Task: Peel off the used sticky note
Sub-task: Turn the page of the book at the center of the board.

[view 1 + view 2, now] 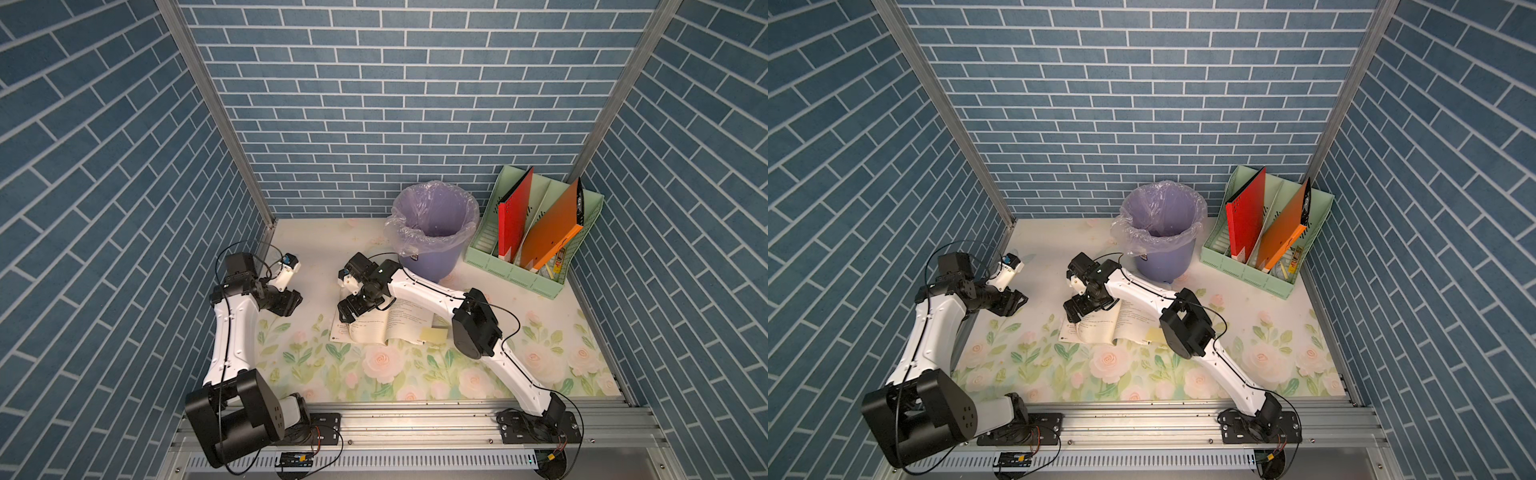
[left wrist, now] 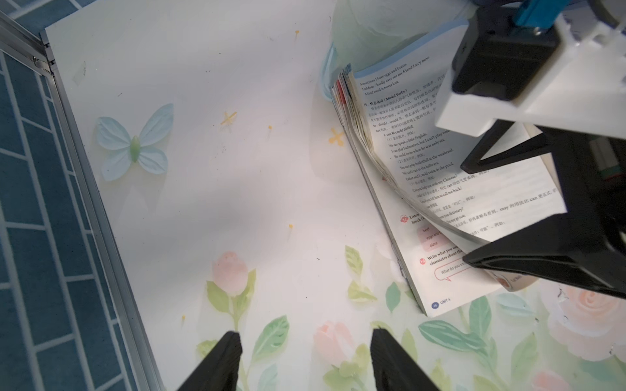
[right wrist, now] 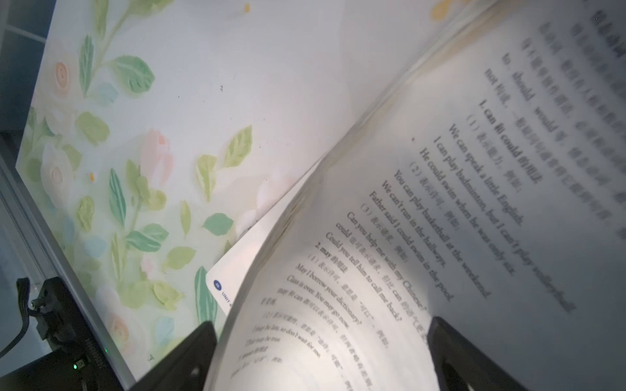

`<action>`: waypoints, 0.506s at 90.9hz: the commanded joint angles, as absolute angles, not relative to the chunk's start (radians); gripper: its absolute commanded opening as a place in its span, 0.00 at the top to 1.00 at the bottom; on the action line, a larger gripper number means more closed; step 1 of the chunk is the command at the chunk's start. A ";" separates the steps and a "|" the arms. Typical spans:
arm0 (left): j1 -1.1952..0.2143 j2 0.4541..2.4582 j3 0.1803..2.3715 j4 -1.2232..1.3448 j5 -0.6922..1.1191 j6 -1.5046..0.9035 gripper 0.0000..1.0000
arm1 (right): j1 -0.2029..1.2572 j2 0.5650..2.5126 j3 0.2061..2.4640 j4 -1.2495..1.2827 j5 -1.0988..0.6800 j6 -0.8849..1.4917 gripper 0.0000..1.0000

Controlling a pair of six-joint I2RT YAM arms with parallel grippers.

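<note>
Two arms reach over the desk (image 1: pixel 316 249), where an open book (image 1: pixel 374 328) lies about the middle. The yellow sticky note (image 1: pixel 433 334) sits on the right page, close to the corner of that page nearest the front edge of the desk, and nothing touches it. The right gripper (image 1: pixel 347 313) hangs over the left page. Its fingers (image 3: pixel 203 335) are spread wide, and a bowed page rises between them without being pinched. The left gripper (image 2: pixel 305 338) hovers above the bare desk near the left edge, with its fingers (image 2: pixel 227 352) apart and nothing between them. A purple bin (image 1: pixel 436 266) and a green file rack (image 1: pixel 515 274) stand along the far edge.
</note>
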State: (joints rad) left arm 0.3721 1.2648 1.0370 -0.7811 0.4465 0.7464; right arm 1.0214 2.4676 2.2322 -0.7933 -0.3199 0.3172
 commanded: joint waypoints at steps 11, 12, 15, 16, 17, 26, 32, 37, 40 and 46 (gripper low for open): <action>0.358 1.243 1.075 -0.823 0.484 0.731 0.34 | 1.011 2.185 1.975 -0.508 -0.475 0.405 0.01; 0.354 1.243 1.077 -0.822 0.484 0.729 0.34 | 1.011 2.168 1.958 -0.496 -0.486 0.405 0.01; 0.341 1.241 1.078 -0.820 0.480 0.722 0.34 | 1.008 2.127 1.912 -0.456 -0.496 0.419 0.01; 0.338 1.240 1.078 -0.819 0.479 0.719 0.34 | 1.006 2.114 1.893 -0.443 -0.499 0.424 0.01; 0.333 1.240 1.077 -0.816 0.477 0.715 0.34 | 1.006 2.101 1.875 -0.433 -0.504 0.429 0.01; 0.283 1.240 1.073 -0.803 0.464 0.685 0.34 | 0.977 1.984 1.671 -0.286 -0.552 0.487 0.00; 0.229 1.240 1.065 -0.791 0.460 0.655 0.34 | 0.946 1.901 1.523 -0.214 -0.549 0.521 0.01; 0.157 1.240 1.051 -0.771 0.448 0.621 0.34 | 0.919 1.831 1.403 -0.165 -0.539 0.547 0.01; 0.107 1.239 1.042 -0.756 0.440 0.599 0.34 | 0.908 1.781 1.327 -0.141 -0.526 0.558 0.01; -0.008 1.246 1.024 -0.726 0.434 0.550 0.34 | 0.888 1.683 1.196 -0.107 -0.492 0.584 0.01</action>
State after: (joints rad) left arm 0.1291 1.2537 1.0512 -0.7647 0.4366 0.6411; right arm 0.9237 1.7840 1.3869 -0.2100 -0.5152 0.4957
